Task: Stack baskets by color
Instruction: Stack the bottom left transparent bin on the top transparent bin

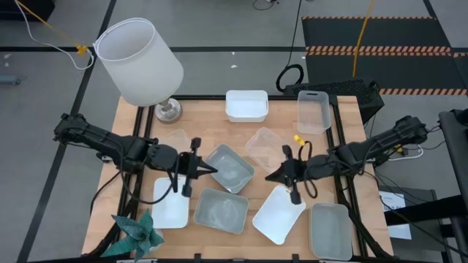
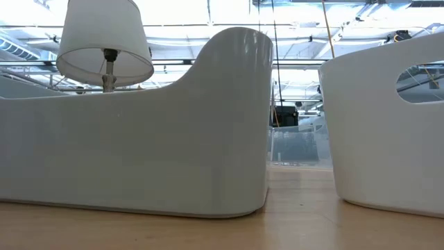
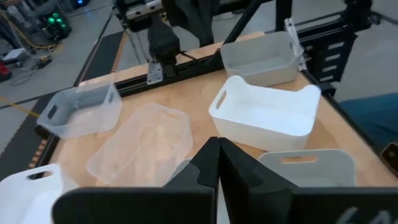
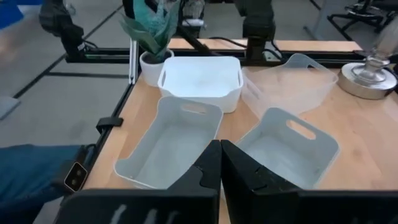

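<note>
Nine baskets lie unstacked across the wooden surface (image 1: 139, 139): white baskets (image 1: 246, 104), grey-green baskets (image 1: 229, 167) and clear baskets (image 1: 263, 146). The left gripper (image 1: 207, 167) and the right gripper (image 1: 273, 176) hover clenched and empty above the middle baskets.

This is a robotics lab or workshop, not a home. The wooden table (image 1: 281, 109) sits in a black metal frame on a grey concrete floor, with cables (image 1: 292, 44) trailing off at 12 o'clock and a black mat (image 1: 380, 36) edged in hazard stripes at 1 o'clock. The low view shows an industrial ceiling (image 2: 208, 14) of beams and bright lights.
</note>
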Robot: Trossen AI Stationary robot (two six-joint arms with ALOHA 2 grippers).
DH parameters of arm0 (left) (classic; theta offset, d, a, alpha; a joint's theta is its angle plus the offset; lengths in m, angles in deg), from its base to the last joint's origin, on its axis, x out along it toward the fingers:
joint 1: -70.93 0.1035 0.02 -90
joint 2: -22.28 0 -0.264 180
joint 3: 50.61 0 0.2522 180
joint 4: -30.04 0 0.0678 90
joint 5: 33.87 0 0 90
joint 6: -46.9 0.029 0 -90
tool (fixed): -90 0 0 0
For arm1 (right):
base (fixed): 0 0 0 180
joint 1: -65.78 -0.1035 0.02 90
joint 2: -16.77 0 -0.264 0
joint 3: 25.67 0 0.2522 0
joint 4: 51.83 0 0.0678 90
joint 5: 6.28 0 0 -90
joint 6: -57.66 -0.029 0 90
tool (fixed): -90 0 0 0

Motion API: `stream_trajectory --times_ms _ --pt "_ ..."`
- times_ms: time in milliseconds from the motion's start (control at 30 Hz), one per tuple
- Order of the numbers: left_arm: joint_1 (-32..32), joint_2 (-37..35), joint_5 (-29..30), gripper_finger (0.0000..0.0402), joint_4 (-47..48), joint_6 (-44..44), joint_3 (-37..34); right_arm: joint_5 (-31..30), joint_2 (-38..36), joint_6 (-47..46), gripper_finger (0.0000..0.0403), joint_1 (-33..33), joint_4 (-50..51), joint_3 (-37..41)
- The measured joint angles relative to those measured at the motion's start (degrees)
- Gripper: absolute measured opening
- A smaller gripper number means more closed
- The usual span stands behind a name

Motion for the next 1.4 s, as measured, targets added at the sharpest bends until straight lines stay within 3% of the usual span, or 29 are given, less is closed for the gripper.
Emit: stream_trajectory --times_ms 467,600,933,1400 --pt "0.02 0.00 -0.49 0.0012 1.70 -3.24 -0.06 0.55 9.94 0.18 0.0000 1.43 6.89 -6.22" --pt "0.02 0.00 -0.49 0.0012 1.72 -3.99 -0.06 3.44 11.84 0.01 0.0005 2.70 6.75 -6.22" --pt "0.61 0.00 -0.44 0.0012 1.66 -3.69 -0.06 12.55 17.66 1.01 0.0073 6.47 6.69 -6.22" --pt "0.63 0.00 -0.40 0.0012 1.55 -3.56 -0.06 13.90 21.33 6.97 0.0166 7.07 5.68 -6.22"
